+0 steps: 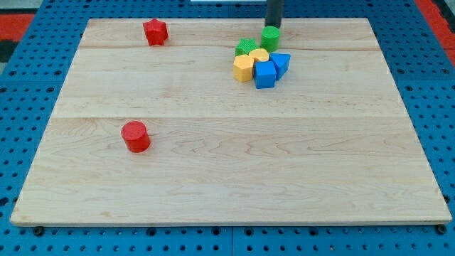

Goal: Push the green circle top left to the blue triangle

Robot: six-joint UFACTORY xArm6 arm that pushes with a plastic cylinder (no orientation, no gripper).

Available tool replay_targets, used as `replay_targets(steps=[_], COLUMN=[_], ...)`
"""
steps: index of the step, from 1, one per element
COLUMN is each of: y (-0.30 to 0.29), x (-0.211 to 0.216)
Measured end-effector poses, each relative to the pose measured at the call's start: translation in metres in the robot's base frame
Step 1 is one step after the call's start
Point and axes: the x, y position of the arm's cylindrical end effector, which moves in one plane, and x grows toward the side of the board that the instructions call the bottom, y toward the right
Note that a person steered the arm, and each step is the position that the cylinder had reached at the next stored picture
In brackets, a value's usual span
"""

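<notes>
The green circle (269,37) stands near the view's top, right of centre. My tip (273,25) is just above it, touching or nearly touching its top edge. The blue triangle (281,64) lies below the green circle, slightly to the right, with a small gap between them. It is part of a tight cluster: a green star-like block (246,48), a yellow block (259,55), a yellow hexagon-like block (243,68) and a blue cube-like block (264,74).
A red block (155,32) sits at the view's top left. A red cylinder (135,136) sits at the left, below the middle. The wooden board (227,163) rests on a blue pegboard surface (21,99).
</notes>
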Motion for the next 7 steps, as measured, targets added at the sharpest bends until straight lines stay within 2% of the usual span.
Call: replay_targets(steps=[5,7], y=[-0.005,-0.005], x=[0.054,0.051])
